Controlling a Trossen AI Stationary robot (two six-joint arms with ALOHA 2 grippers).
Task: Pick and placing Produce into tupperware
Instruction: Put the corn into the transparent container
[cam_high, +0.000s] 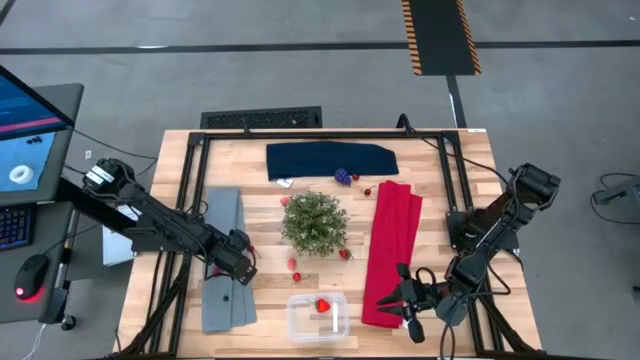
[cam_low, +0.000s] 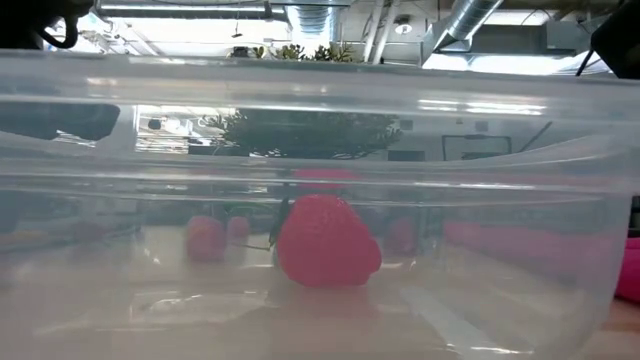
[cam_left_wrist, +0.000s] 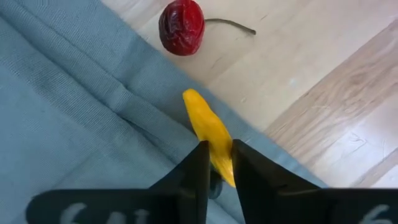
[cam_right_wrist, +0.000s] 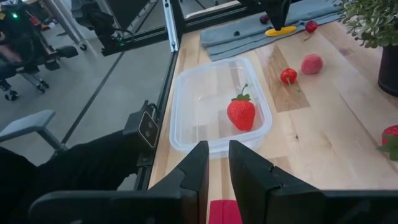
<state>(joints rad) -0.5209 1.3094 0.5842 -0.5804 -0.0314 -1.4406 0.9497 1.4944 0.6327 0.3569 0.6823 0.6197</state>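
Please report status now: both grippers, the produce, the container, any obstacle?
Left gripper shut on yellow piece at grey cloth edge. Right gripper idle near tupperware. One strawberry inside. Nothing blocking.

arms: black, jointed | cables: black | left arm (cam_high: 150, 220): white labels

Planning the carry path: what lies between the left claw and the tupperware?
In the high view, bare wood and one red berry lie between the left claw, pinching the yellow piece, and the tupperware.
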